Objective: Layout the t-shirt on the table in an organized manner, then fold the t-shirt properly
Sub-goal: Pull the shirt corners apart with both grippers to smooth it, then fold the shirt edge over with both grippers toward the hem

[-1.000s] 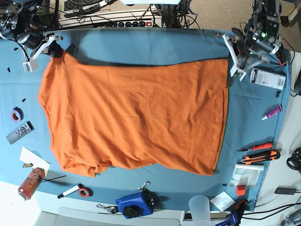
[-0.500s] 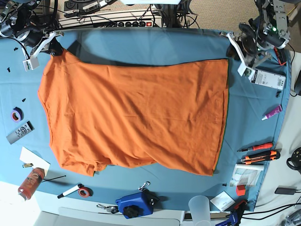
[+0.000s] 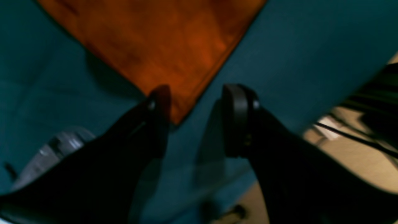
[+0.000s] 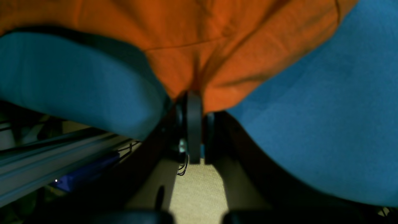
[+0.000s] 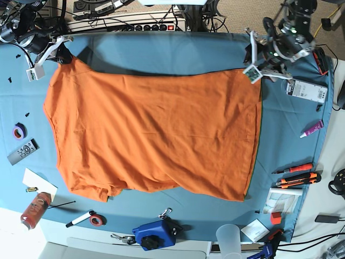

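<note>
The orange t-shirt (image 5: 156, 129) lies spread out on the teal table (image 5: 178, 54), hem toward the right and shoulders toward the left. My left gripper (image 5: 253, 65) hovers open over the shirt's far right hem corner. In the left wrist view its fingers (image 3: 238, 105) stand apart with the shirt corner (image 3: 161, 40) lying flat below on the table (image 3: 311, 56) and nothing held. My right gripper (image 5: 60, 53) is shut on the shirt's far left shoulder. The right wrist view shows the right gripper (image 4: 194, 102) pinching orange fabric (image 4: 217, 40) above the table (image 4: 326, 109).
Along the left edge lie a purple tape roll (image 5: 20, 130), a remote (image 5: 23, 151) and a red bottle (image 5: 35, 209). A blue device (image 5: 155, 234) and a plastic cup (image 5: 229, 237) sit at the front. Orange-handled tools (image 5: 295, 175) and a white box (image 5: 306, 90) lie on the right.
My left gripper opened near the shirt's far right hem corner, swung right, then came back left over it. The right gripper kept its hold.
</note>
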`<move>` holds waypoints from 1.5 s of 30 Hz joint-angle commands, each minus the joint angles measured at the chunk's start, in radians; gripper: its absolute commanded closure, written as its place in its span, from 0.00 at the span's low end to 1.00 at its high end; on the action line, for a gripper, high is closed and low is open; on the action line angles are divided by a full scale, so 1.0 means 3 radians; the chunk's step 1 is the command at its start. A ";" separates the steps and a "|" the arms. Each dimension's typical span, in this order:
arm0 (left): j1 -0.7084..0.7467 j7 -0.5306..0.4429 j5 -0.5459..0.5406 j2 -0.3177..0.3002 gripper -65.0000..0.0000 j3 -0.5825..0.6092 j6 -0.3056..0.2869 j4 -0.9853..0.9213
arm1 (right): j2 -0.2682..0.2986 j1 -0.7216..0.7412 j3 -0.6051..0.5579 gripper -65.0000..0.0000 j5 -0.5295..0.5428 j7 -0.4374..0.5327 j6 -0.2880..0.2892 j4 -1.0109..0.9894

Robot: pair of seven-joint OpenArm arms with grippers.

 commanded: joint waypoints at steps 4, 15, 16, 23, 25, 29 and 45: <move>-0.0028 -0.0081 0.0572 -0.0209 0.61 0.0407 0.0533 0.0014 | 0.0057 -0.0008 0.0029 1.00 0.0037 0.0045 0.0003 0.0058; -0.0178 0.0292 0.0359 -0.0254 1.00 0.0767 0.1119 -0.0154 | 0.0058 -0.0008 0.0029 1.00 0.0037 0.0045 0.0003 0.0058; -0.0179 0.0443 0.0359 -0.0240 1.00 0.0767 0.1255 -0.0151 | 0.0058 -0.0006 0.0029 1.00 0.0037 0.0045 0.0003 0.0058; -0.0074 0.0984 0.0422 -0.0229 1.00 0.0764 0.1690 -0.0003 | 0.0065 0.0244 0.0029 1.00 0.0038 0.0045 0.0003 0.0058; 0.0036 0.1025 0.0488 -0.0230 1.00 0.0764 0.1699 0.0104 | 0.0061 0.0245 0.0029 1.00 0.0038 0.0045 0.0003 0.0058; 0.0300 0.1021 0.0692 -0.0229 1.00 0.0764 0.1816 0.0301 | 0.0055 0.0083 0.0029 1.00 0.0134 0.0045 0.0003 0.0058; 0.0453 0.0947 0.1213 -0.0229 1.00 0.0764 0.2074 0.0520 | -0.0099 0.0081 0.0160 1.00 0.0409 0.0045 0.0003 0.0058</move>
